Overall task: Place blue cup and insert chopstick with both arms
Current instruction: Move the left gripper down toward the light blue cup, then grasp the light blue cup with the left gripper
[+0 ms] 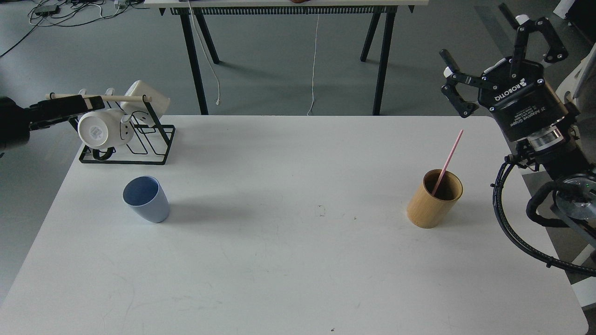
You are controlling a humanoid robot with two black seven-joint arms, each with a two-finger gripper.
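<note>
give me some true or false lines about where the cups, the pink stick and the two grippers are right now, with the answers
1. The blue cup stands upright on the table, nothing in it. True.
2. The pink chopstick lies flat on the table. False: it leans inside the bamboo cup.
3. The right gripper is open and holds nothing. True.
4. The blue cup touches the bamboo cup. False: they stand far apart, on the left and right sides of the table.
5. The left gripper grips the blue cup. False: it is up by the mug rack, away from the cup.
</note>
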